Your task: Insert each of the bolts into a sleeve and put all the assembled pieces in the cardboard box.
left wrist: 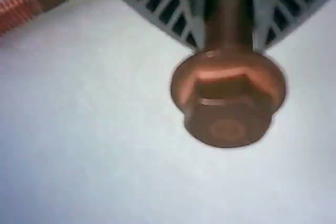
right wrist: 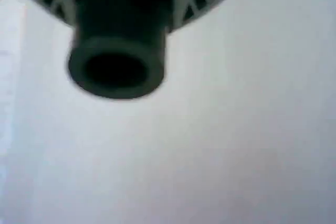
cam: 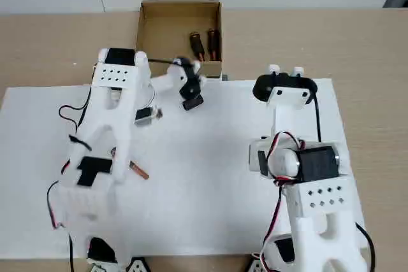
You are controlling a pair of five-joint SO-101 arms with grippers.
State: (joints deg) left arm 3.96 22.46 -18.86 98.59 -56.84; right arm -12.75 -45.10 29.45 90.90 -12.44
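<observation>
My left gripper point(left wrist: 228, 32) is shut on a copper bolt point(left wrist: 228, 103), gripping the shank with the hex head hanging free over the white paper. A second copper bolt point(left wrist: 31, 1) lies on the paper close by, beside the left arm. That left gripper point(cam: 189, 95) is just in front of the cardboard box point(cam: 148, 36). My right gripper point(right wrist: 121, 14) is shut on a black sleeve point(right wrist: 116, 69) whose open bore faces the camera. The right gripper point(cam: 280, 87) sits at the paper's far right side. Two assembled pieces point(cam: 204, 44) lie in the box.
A white paper sheet point(cam: 210, 183) covers the table between the arms. The left arm's white body point(cam: 102, 144) stretches over the sheet's left part, with black and red cables point(cam: 70, 125) alongside. The box stands at the sheet's far edge.
</observation>
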